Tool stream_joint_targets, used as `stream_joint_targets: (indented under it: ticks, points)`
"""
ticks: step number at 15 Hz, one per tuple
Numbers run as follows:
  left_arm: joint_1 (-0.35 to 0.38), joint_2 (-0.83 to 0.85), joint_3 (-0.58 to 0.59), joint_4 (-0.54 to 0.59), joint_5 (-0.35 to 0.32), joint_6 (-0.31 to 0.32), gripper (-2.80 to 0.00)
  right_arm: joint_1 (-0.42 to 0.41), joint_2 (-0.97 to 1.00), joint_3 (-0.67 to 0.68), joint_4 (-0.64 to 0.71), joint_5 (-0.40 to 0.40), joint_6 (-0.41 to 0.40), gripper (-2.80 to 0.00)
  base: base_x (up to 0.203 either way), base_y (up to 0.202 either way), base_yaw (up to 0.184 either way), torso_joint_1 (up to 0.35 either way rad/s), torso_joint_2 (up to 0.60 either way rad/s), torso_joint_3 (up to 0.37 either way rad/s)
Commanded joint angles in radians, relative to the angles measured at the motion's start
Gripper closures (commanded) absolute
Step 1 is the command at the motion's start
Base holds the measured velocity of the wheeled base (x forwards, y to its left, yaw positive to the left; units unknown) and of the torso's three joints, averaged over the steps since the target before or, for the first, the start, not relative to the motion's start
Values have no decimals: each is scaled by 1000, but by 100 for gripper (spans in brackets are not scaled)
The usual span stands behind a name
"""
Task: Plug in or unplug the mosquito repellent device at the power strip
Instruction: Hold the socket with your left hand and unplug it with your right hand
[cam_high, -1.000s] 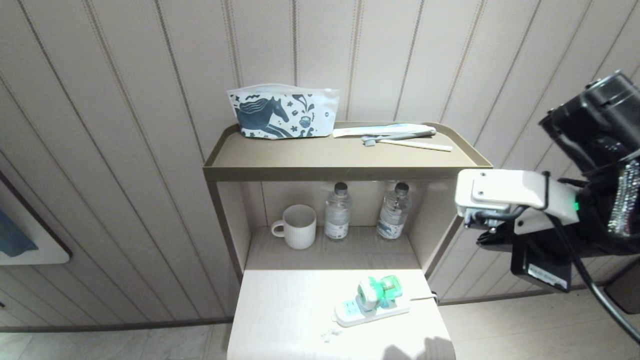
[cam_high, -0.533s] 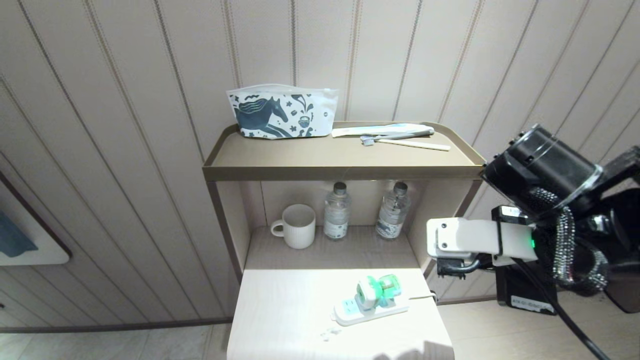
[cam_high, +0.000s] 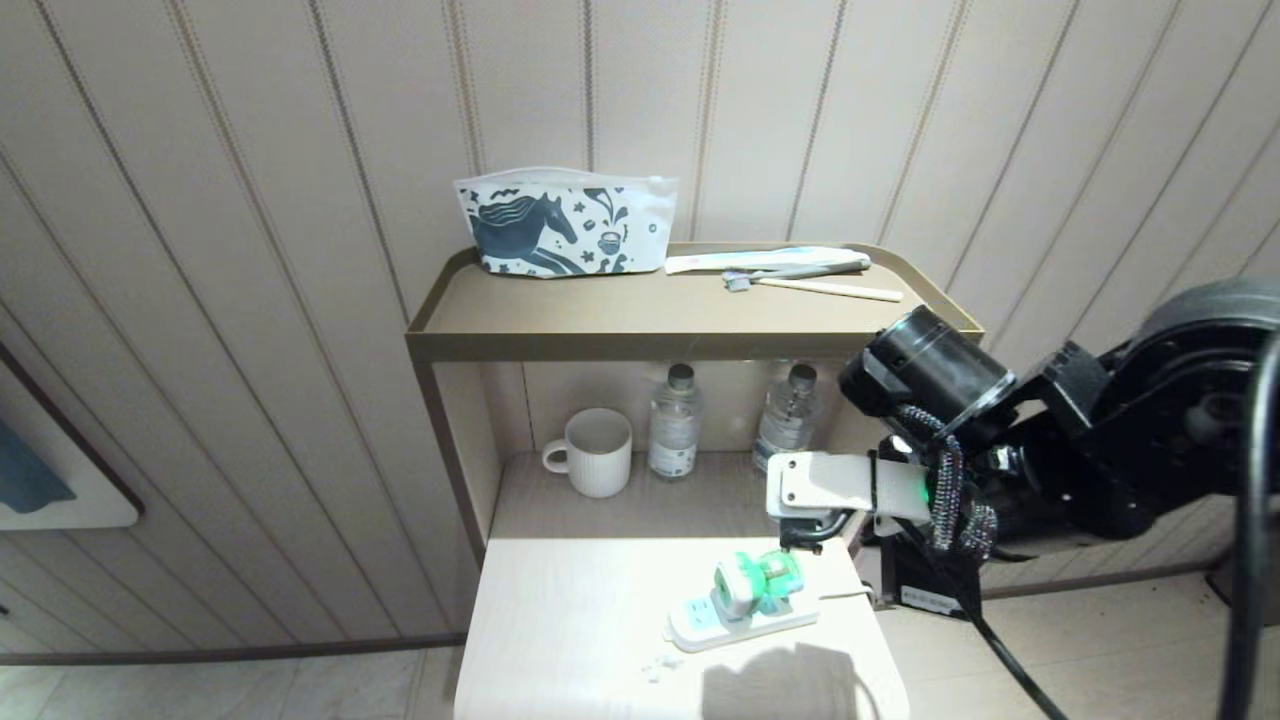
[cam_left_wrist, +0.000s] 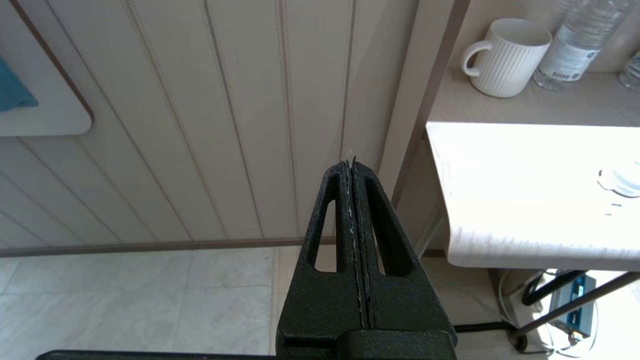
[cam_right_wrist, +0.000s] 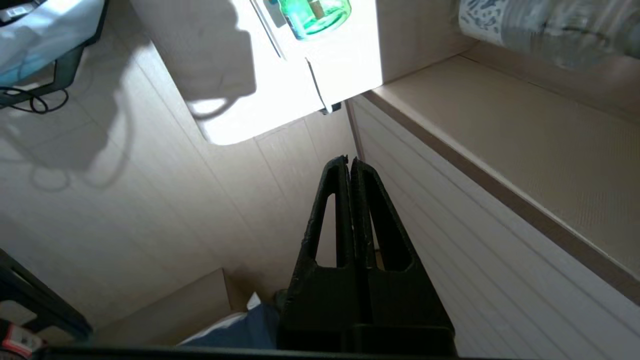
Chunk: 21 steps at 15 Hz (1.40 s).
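The mosquito repellent device (cam_high: 755, 583), white-headed with a green bottle, sits on top of the power strip (cam_high: 742, 626) on the pale table (cam_high: 570, 620), apparently plugged into it. The strip's thin cord (cam_high: 845, 595) runs off the right edge. My right wrist (cam_high: 835, 488) hovers just above and to the right of the device. In the right wrist view the right gripper (cam_right_wrist: 349, 160) is shut and empty, and the device's green bottle (cam_right_wrist: 315, 15) lies well ahead of the tips. The left gripper (cam_left_wrist: 350, 161) is shut and empty, parked low to the left of the table.
A white mug (cam_high: 595, 452) and two clear water bottles (cam_high: 675, 420) (cam_high: 788, 420) stand in the open shelf behind the table. The upper tray (cam_high: 640, 335) carries a horse-print pouch (cam_high: 565, 225) and a toothbrush (cam_high: 800, 270). The cabinet's right side wall (cam_high: 880, 420) is close to my right arm.
My right arm has swung down and to the left, from beside the cabinet to just above the device. Its shadow on the table's front edge has grown. The device and strip have not moved.
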Motion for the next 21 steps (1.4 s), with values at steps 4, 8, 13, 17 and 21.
stream_joint_targets:
  ticks: [4, 8, 13, 17, 21]
  points:
    - [0, 0, 0, 1, 0, 0, 0, 10, 140, 1, -30, 90, -62, -280, 0, 0, 0, 0, 0, 0]
    - [0, 1, 0, 1, 0, 0, 0, -3, 185, -69, -27, 136, -238, -280, 0, 0, 0, 0, 0, 0]
    - [0, 1, 0, 1, 0, 0, 0, -71, 297, -149, -29, 162, -508, -280, 0, 0, 0, 0, 0, 0]
    - [0, 1, 0, 1, 0, 0, 0, -71, 366, -177, -31, 165, -610, -280, 0, 0, 0, 0, 0, 0]
    - [0, 0, 0, 1, 0, 0, 0, -67, 430, -224, -25, 180, -613, -280, 0, 0, 0, 0, 0, 0]
